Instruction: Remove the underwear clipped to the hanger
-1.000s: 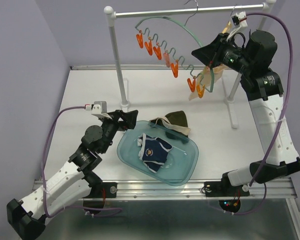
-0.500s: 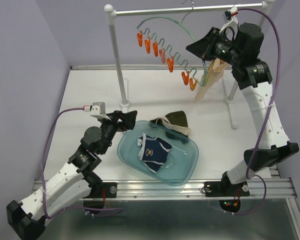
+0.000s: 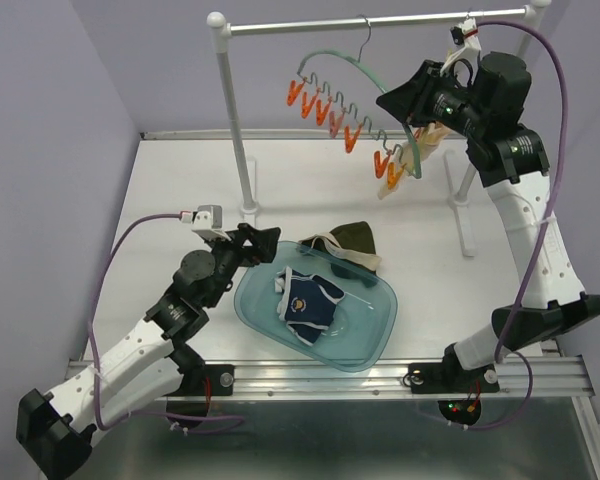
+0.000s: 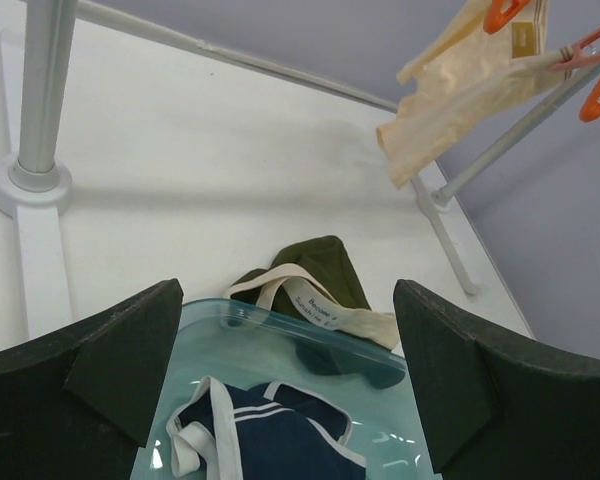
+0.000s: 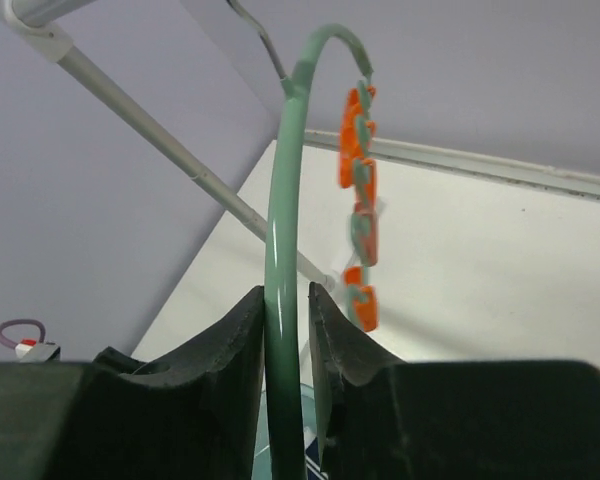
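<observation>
setup: drying rack (image 3: pixel 280 25) along 12 o'clock of the white surface (image 3: pixel 180 190), clear teal tub (image 3: pixel 242 292) sitting near the middle, a bit toward 6 o'clock

green hanger (image 5: pixel 284 180): hooked on the rack's top rail, tilted, low end dipping toward 3 o'clock, row of orange clips (image 3: pixel 325 110) strung along its wavy underside

beige underwear (image 3: pixel 425 145): behind the hanger's low end, roughly 1 o'clock in the top view, just under the right arm's wrist, dangling well above the surface; from the left wrist camera, hanging crumpled under an orange clip

navy brief (image 3: pixel 310 305): off the hanger, lying inside the tub, white trim showing

olive underwear (image 3: pixel 360 237): also off the hanger, slumped at the tub's 12 to 1 o'clock rim, mostly on the surface, cream band draped over the rim

left gripper (image 3: pixel 265 240): spread wide, hovering above the tub's 10 o'clock rim, pointing across the tub toward 3 o'clock, navy brief and olive underwear both in front of it

right gripper (image 3: pixel 405 105): way up at 1 o'clock, right on the hanger's arc just above the beige underwear, fingers (image 5: pixel 242 340) drawn in close on either side of the green rod; rod snug against one finger, thin sliver of gap on the other, so honestly can't tell whether really pinching or just sitting loosely around it
</observation>
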Action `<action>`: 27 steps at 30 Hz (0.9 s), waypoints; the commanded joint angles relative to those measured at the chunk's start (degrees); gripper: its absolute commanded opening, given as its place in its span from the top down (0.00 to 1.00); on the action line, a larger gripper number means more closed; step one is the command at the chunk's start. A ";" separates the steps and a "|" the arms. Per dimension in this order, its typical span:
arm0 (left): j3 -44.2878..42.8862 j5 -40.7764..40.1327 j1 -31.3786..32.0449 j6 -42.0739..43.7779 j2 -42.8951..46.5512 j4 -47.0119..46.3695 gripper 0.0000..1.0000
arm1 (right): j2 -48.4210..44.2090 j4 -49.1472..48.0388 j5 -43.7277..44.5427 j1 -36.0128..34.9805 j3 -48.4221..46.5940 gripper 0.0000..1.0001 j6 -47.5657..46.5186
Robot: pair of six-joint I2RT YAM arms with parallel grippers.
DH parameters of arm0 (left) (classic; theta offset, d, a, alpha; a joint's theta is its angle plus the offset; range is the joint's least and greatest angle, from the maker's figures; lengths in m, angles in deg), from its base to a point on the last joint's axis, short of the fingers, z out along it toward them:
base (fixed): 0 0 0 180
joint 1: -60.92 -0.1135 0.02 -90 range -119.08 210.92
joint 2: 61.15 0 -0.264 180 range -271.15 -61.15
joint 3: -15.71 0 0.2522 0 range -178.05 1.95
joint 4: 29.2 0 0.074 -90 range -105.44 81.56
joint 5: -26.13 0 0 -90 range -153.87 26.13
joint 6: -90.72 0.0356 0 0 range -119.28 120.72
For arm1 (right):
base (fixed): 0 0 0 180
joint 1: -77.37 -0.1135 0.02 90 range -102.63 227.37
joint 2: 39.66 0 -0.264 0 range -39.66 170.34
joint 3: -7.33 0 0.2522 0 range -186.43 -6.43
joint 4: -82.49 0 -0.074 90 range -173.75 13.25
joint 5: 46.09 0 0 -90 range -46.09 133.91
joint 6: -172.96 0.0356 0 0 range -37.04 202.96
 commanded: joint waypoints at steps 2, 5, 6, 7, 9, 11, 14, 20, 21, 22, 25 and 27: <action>-2.92 3.27 -0.30 1.30 -5.63 -2.34 0.01 | -5.32 -3.72 1.68 -0.33 1.82 0.66 -7.29; -5.37 5.28 -0.21 1.92 -10.11 -2.78 0.01 | -7.17 -3.80 2.12 -0.33 3.05 0.51 -10.72; -5.73 5.82 -0.30 2.18 -11.86 -3.30 0.01 | -7.61 -3.80 2.38 -0.42 3.40 0.42 -11.43; -6.17 6.26 -0.22 2.45 -12.75 -3.74 0.01 | -8.13 -3.98 2.82 -0.33 3.67 0.36 -12.13; -7.22 7.66 -0.22 3.58 -15.20 -5.06 0.01 | -9.63 -4.07 3.43 -0.33 4.54 0.22 -14.42; -8.10 8.89 -0.21 4.81 -16.62 -5.85 0.01 | -10.68 -4.24 4.22 -0.33 5.25 0.10 -15.82; -10.56 11.08 -0.22 8.68 -20.13 -7.09 0.01 | -13.32 -4.42 5.63 -0.24 6.92 0.00 -19.07; -18.03 14.52 -0.21 15.63 -30.32 -6.04 0.02 | -19.91 -4.60 7.74 -0.24 11.84 0.00 -29.35; -20.30 16.35 -0.21 16.07 -33.38 -4.90 0.03 | -21.92 -4.60 9.14 -0.24 12.80 0.00 -29.97; -21.37 17.15 -0.21 16.42 -34.89 -4.20 0.04 | -22.89 -4.68 10.28 -0.24 15.16 0.00 -30.50; -25.06 18.21 -0.13 16.43 -41.20 -1.74 0.06 | -25.97 -4.95 16.42 -0.07 19.74 0.00 -29.89; -27.61 19.62 -0.04 16.16 -45.77 -0.24 0.06 | -29.66 -5.74 19.42 0.55 25.36 0.00 -29.80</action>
